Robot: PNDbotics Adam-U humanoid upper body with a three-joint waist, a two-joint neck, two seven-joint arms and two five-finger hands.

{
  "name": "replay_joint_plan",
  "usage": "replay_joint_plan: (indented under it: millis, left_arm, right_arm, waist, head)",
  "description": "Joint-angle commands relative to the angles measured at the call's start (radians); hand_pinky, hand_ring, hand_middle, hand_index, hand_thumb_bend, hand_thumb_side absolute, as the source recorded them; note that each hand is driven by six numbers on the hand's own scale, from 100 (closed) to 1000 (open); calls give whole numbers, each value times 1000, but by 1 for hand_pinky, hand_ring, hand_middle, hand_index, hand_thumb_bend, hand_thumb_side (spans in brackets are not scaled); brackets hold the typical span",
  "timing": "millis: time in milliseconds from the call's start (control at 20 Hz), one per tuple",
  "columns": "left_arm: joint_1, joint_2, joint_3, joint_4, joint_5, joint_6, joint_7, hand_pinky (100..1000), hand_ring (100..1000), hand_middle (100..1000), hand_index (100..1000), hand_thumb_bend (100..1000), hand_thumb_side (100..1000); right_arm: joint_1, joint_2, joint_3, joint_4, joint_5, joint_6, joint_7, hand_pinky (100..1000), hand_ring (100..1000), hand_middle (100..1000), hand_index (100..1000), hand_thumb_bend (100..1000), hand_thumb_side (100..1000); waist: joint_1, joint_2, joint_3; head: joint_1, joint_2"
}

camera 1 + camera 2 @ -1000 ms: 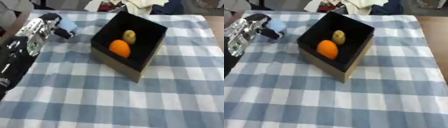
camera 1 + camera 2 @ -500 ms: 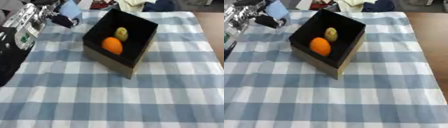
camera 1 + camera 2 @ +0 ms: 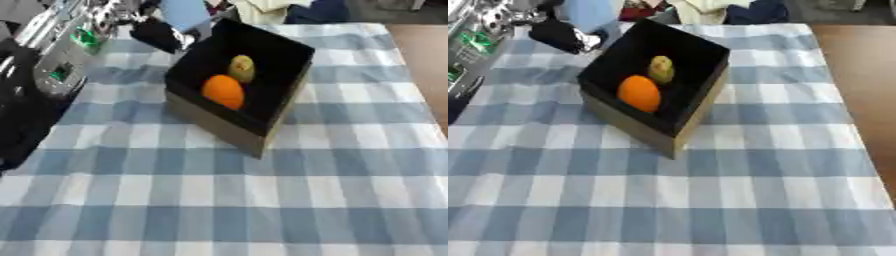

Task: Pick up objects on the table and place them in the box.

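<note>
Blue-and-white checked cloth [image 3: 262,200] covers the table, brown tabletop [image 3: 859,75] past its right edge; wide bare cloth lies near and right of the box. Left hand [image 3: 162,35] at upper left, fingers curled round a pale blue object [image 3: 185,12], just left of the box [image 3: 219,127]. Orange [image 3: 223,91] and yellowish fruit [image 3: 241,68] sit inside, cloth heap [image 3: 702,10] beyond

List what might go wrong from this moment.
The left robot hand holds a light blue object beside the black-lined cardboard box, over its rim; released now, it may fall outside. Lowering could bump the wall and shift the box, rolling the round orange fruit against the yellow-green fruit.
</note>
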Motion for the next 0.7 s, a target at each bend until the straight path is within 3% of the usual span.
replay_joint_plan:
  millis: [50, 400, 700]
  left_arm:
    - [-38, -8, -15, -50, 23, -2, -30, 593, 793, 666, 515, 100, 465]
    - [-81, -58, -54, -56, 10, -15, -66, 587, 788, 659, 513, 100, 466]
    - [-78, -87, -83, 9, -36, -35, -77, 585, 787, 656, 512, 100, 483]
  right_arm:
    - [-17, -11, 0, -28, -9, 0, 2, 979, 966, 784, 870, 100, 729]
    - [-22, -9, 4, -31, -10, 1, 5, 978, 966, 783, 870, 100, 732]
    - [-23, -8, 6, -32, -11, 2, 7, 979, 966, 783, 870, 100, 734]
  waist:
    - [2, -22, -3]
    - [5, -17, -10]
    - [7, -13, -16]
  head:
    - [10, 0]
    - [18, -4]
    - [21, -11]
